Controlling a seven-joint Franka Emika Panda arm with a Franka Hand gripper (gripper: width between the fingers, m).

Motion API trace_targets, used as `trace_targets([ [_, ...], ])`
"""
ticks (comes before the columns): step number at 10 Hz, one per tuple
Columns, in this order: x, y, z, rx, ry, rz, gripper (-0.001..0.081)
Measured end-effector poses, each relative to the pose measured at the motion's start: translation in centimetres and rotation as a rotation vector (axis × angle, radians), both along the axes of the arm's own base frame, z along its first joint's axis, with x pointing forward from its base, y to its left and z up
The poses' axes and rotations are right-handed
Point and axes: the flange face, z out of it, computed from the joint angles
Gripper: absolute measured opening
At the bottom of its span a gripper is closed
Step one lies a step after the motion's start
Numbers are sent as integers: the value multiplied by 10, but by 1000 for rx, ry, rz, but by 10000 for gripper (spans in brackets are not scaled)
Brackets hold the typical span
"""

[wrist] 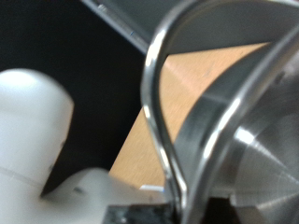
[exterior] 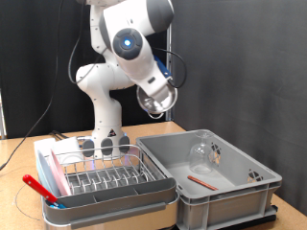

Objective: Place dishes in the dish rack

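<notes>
In the exterior view my gripper [exterior: 163, 88] is high in the air, above the gap between the rack and the bin. It is shut on the shiny steel pot [exterior: 155, 99]. In the wrist view the pot's steel rim [wrist: 163, 112] fills the frame very close up, and my fingertips are hidden. The silver wire dish rack [exterior: 101, 174] sits in its pale tray at the exterior view's bottom left. A pink plate [exterior: 81, 167] shows among its prongs. The clear glass [exterior: 201, 150] and the thin red stick [exterior: 200, 179] lie inside the grey bin.
The large grey plastic bin [exterior: 235, 196] stands to the right of the rack, with a clear glass near its right wall. A red and blue object [exterior: 38, 186] rests at the tray's left edge. The robot's base [exterior: 104, 144] stands behind the rack.
</notes>
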Motion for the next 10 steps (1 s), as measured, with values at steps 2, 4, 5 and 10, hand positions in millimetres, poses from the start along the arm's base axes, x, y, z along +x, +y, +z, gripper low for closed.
trace_targets([
  [2, -8, -27, 5, -38, 1, -10, 32],
  [4, -11, -45, 5, -59, -12, -44, 32],
  [5, -12, -44, 5, -57, -8, -41, 32],
  [10, -17, -68, -22, -87, 36, 231, 32],
])
